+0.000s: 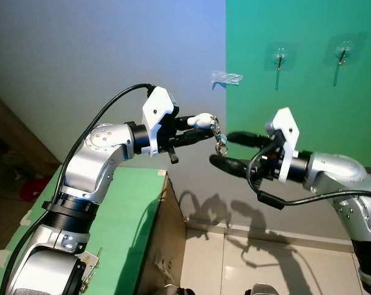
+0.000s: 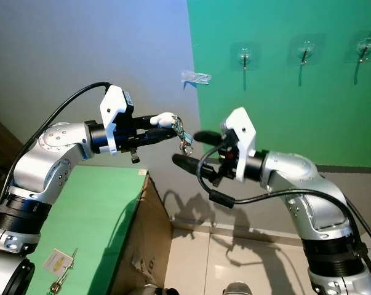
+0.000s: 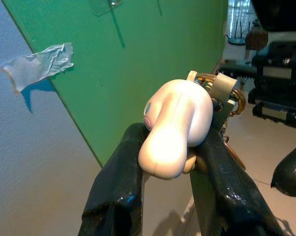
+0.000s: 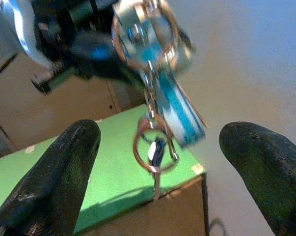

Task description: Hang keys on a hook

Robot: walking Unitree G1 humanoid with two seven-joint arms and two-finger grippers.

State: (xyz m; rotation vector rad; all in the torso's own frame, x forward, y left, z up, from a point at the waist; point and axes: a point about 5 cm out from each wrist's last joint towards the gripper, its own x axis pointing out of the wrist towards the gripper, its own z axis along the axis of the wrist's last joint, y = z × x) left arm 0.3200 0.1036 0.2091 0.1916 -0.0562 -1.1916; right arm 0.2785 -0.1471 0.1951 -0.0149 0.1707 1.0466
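My left gripper [image 1: 200, 128] is shut on a white rounded charm [image 3: 174, 128] of the key bunch, held up in front of the wall. The key rings and a blue tag [image 1: 219, 138] dangle from the charm. My right gripper [image 1: 222, 149] is open, its two black fingers either side of the hanging keys [image 4: 152, 142] without touching them. Three clear stick-on hooks [image 2: 245, 58] [image 2: 304, 54] [image 2: 362, 49] sit high on the green wall panel, above and to the right of both grippers.
A green-topped cardboard box [image 1: 123, 209] stands below my left arm. A second tagged key set [image 2: 59, 267] lies on it near its front. A scrap of tape [image 1: 227, 77] sticks to the wall at the panel's edge. Tiled floor [image 1: 253, 264] lies below.
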